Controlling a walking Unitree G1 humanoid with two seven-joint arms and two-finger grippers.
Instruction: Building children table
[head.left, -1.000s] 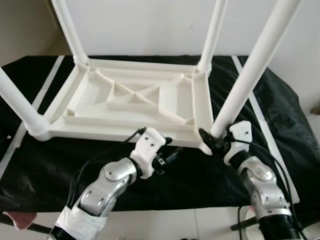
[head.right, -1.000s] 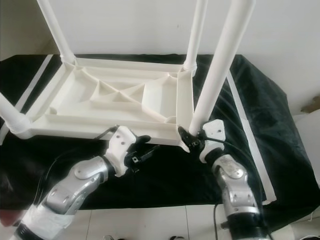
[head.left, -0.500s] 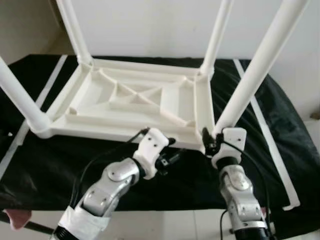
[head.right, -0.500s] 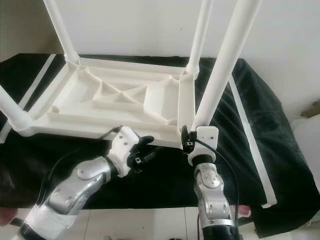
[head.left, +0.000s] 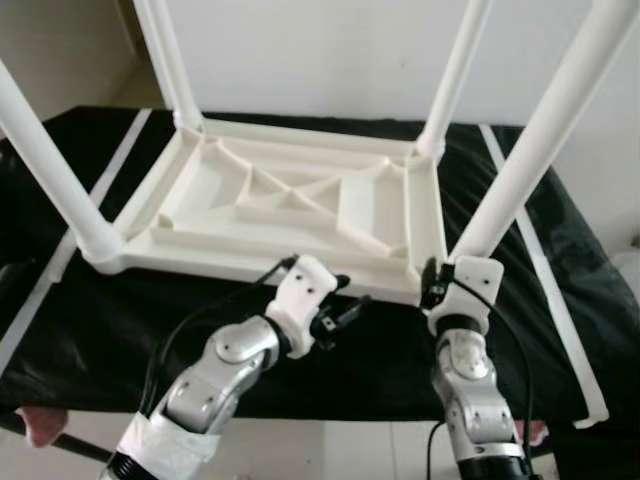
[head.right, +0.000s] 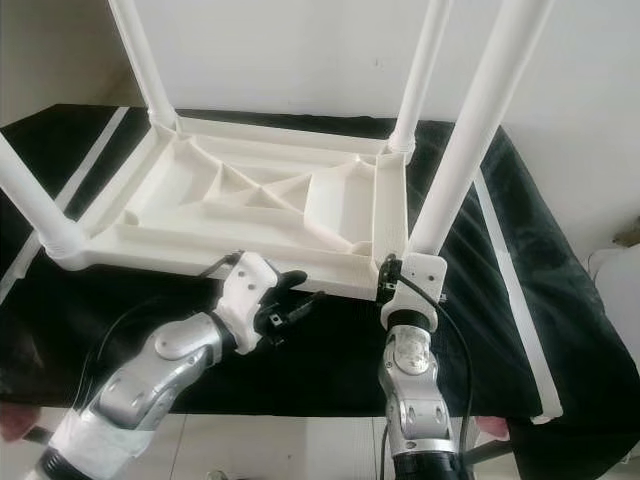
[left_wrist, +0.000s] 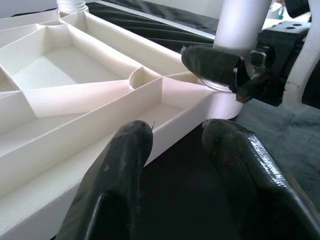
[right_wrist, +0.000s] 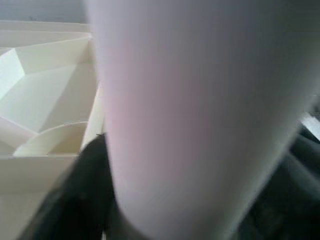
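A white plastic children's table (head.left: 250, 268) lies upside down on a black cloth, its legs pointing up. My right gripper (head.left: 432, 285) is at the foot of the near right leg (head.left: 530, 160), shut around it where it meets the corner. In the right wrist view that leg (right_wrist: 190, 115) stands very close, with a dark finger (right_wrist: 85, 190) beside it. My left gripper (head.left: 348, 297) is open just in front of the table's near rim (left_wrist: 75, 150), nothing between its fingers (left_wrist: 120, 170). The right gripper's finger (left_wrist: 215, 62) shows in the left wrist view, lying across the leg's base.
The black cloth (head.left: 80, 330) carries white tape strips (head.left: 560, 300) along both sides. Three more legs rise at the other corners, such as the near left one (head.left: 50, 160). A white wall stands behind. The covered surface ends just in front of my arms.
My right arm has swung in from the right and now stands upright under the near right leg, its wrist turned. The left gripper has stayed put. The camera has shifted a little.
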